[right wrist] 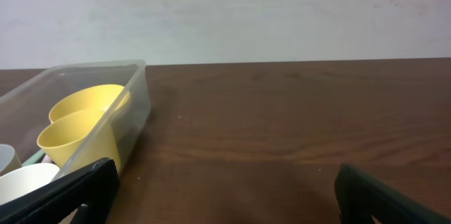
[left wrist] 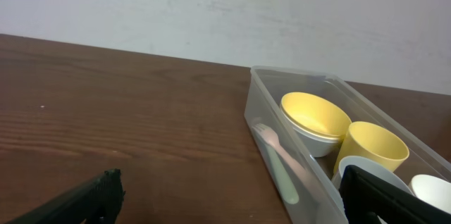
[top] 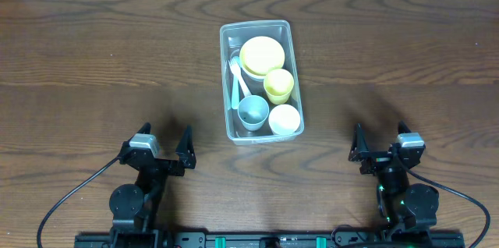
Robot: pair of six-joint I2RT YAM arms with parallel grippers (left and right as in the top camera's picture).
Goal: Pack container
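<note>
The clear plastic container stands in the middle of the wooden table. Inside it are a yellow bowl, a yellow cup, a grey-blue cup, a white cup and a pale fork. My left gripper is open and empty, near the front edge, left of the container. My right gripper is open and empty at the front right. The left wrist view shows the container with the bowl, yellow cup and fork. The right wrist view shows the container at its left.
A pale wall runs behind the table's far edge. Bare dark wood lies on both sides of the container. Black cables trail from both arm bases at the front edge.
</note>
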